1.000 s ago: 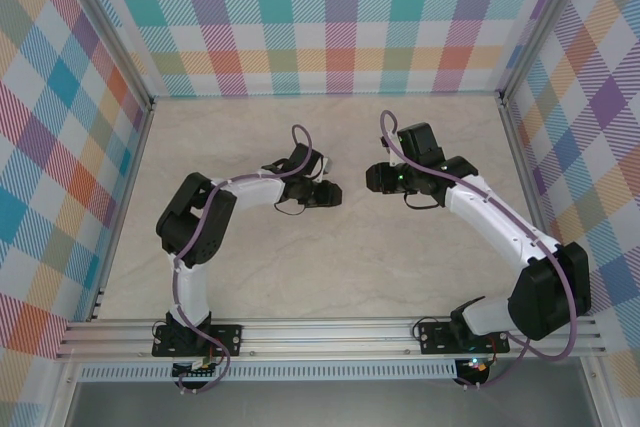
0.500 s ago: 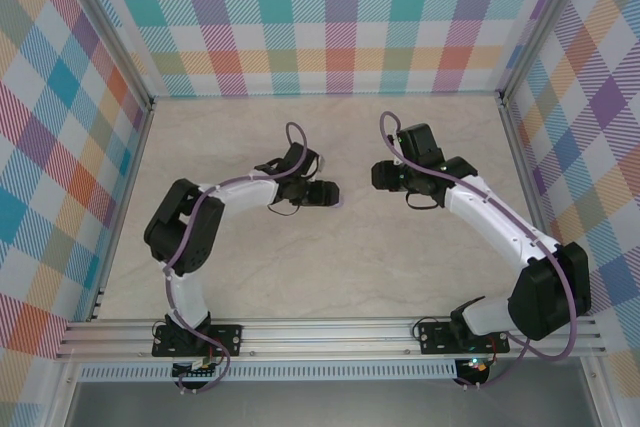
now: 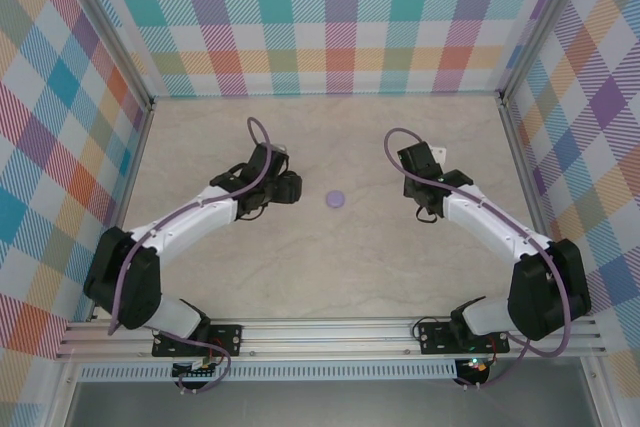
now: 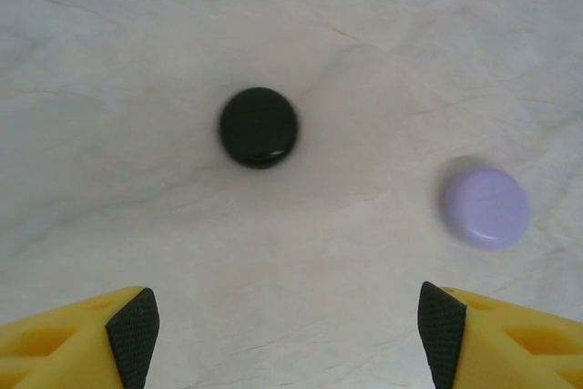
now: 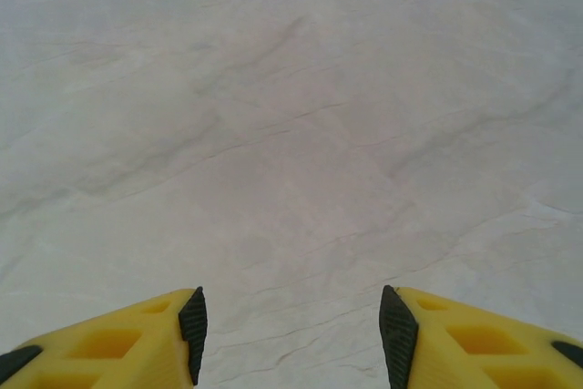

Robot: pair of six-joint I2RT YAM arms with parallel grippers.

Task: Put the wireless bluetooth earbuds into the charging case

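Observation:
The charging case is a small round lavender puck lying flat on the table with its lid down, between the two arms. In the left wrist view the charging case lies ahead and to the right. A round black disc lies ahead and to the left. My left gripper is open over bare table, with nothing between its fingers. In the top view the left gripper is to the left of the case. My right gripper is open over bare table, and from above the right gripper is well right of the case. The earbuds are out of view.
The marbled tabletop is boxed in by plaid walls on the left, back and right. An aluminium rail carrying both arm bases runs along the near edge.
Both grippers have drawn apart from the table's middle, the left going left and the right going right. The lavender case now lies uncovered on the table between them.

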